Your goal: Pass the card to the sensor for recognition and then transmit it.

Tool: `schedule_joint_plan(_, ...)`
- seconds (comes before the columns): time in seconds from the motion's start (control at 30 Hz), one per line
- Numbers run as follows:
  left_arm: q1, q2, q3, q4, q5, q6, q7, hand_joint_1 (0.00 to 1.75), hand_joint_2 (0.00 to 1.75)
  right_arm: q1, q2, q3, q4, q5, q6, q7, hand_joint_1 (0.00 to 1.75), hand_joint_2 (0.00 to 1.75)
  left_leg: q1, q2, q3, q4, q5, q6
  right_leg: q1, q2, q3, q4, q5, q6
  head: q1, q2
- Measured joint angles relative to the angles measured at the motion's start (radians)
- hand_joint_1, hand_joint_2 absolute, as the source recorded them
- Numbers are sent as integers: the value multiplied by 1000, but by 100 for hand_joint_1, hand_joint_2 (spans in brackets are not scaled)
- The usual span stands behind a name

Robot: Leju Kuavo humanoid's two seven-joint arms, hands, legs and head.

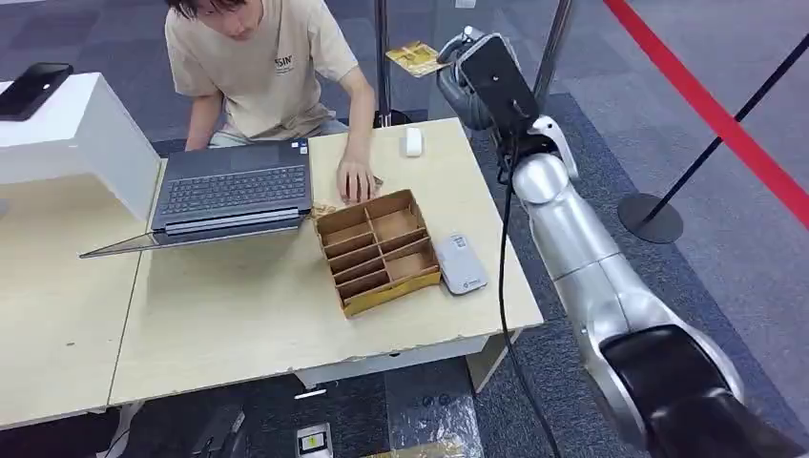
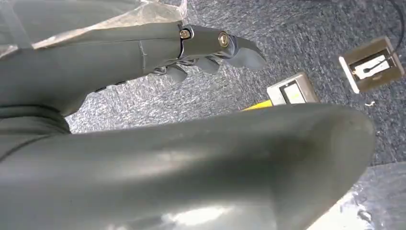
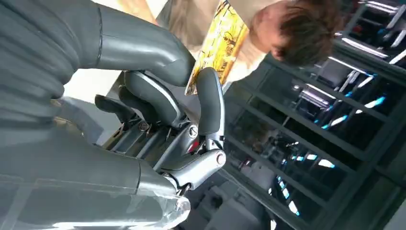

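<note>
My right arm is raised beyond the table's far right corner. Its hand (image 1: 465, 59) pinches a yellow printed card (image 1: 416, 57) that sticks out to the left, above the floor behind the table. In the right wrist view the card (image 3: 220, 43) is held between the thumb and a finger of that hand (image 3: 167, 110). A grey card sensor (image 1: 460, 263) lies flat on the table, right of the box and well below the card. My left hand (image 2: 201, 48) hangs over the carpet, holding nothing, its fingers loosely apart.
A cardboard divider box (image 1: 377, 250) sits mid-table. A person sits behind the table with one hand (image 1: 356, 178) on it, just behind the box, next to an open laptop (image 1: 232, 191). A white mouse (image 1: 412, 141) lies at the far edge. A stanchion base (image 1: 650, 217) stands to the right.
</note>
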Motion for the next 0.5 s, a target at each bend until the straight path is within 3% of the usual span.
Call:
schedule_joint_plan(0.13,-6,0,0,0,-6,-3,9,0,0,-42,10,6,78,43,-8,-6,175,175,0,0,0,0,0,0,0,0,0,0,0,0,0,0)
schedule_joint_plan(0.3,-15,-2,-1,0,-19,-12,13,0,0,-100,13,44,217,213,-39,53,175,175,0,-1,0,0,0,0,0,0,0,0,0,0,1,0)
schedule_joint_plan(0.5,-23,-5,-1,0,-21,-13,15,0,0,-117,8,85,340,297,-42,80,175,175,0,-1,0,0,0,0,0,0,0,0,0,0,0,0)
